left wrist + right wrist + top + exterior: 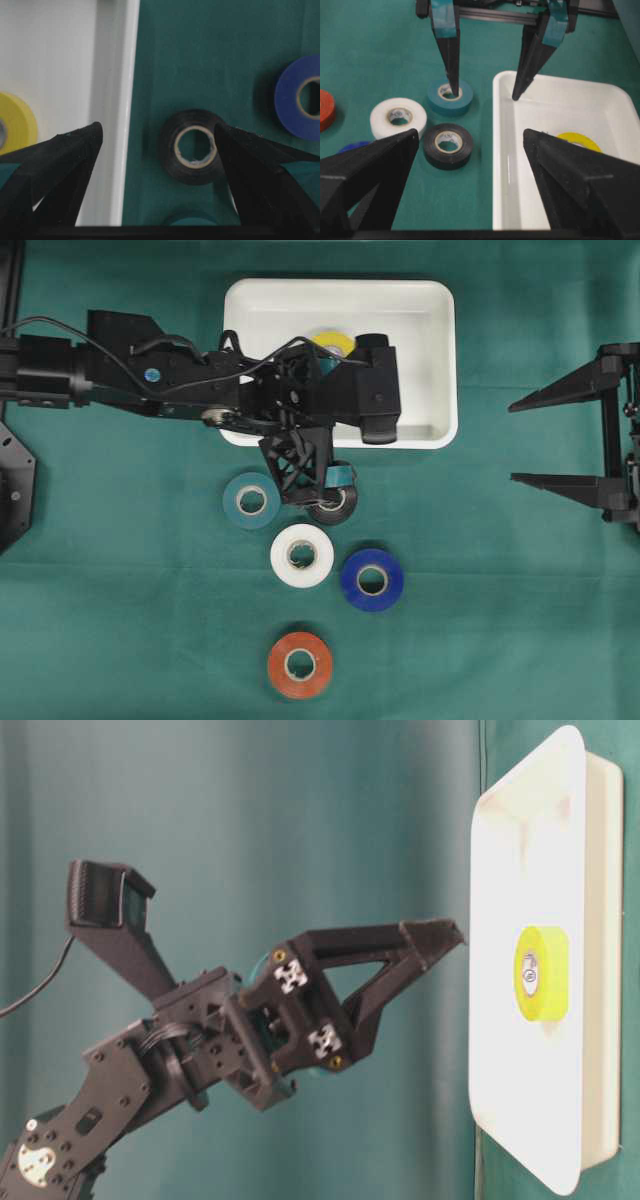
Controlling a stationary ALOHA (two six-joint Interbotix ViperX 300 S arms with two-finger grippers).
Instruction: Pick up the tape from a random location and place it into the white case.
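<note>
The white case [430,360] [560,105] lies at the back middle with a yellow tape roll [335,342] [540,972] inside. A black tape roll [338,508] [192,147] [448,145] lies on the cloth just in front of the case. My left gripper [330,430] [157,132] [485,95] hangs open above them, pointing down. One finger is over the case's front rim, the other over the black roll's far edge, and nothing is held. My right gripper [513,442] [470,137] waits open at the right edge, empty.
More rolls lie on the green cloth: teal [251,500] [450,95], white [302,555] [398,117], blue [372,580] [297,97] and red-orange [299,665]. The left arm stretches in from the left edge across the case's front left corner.
</note>
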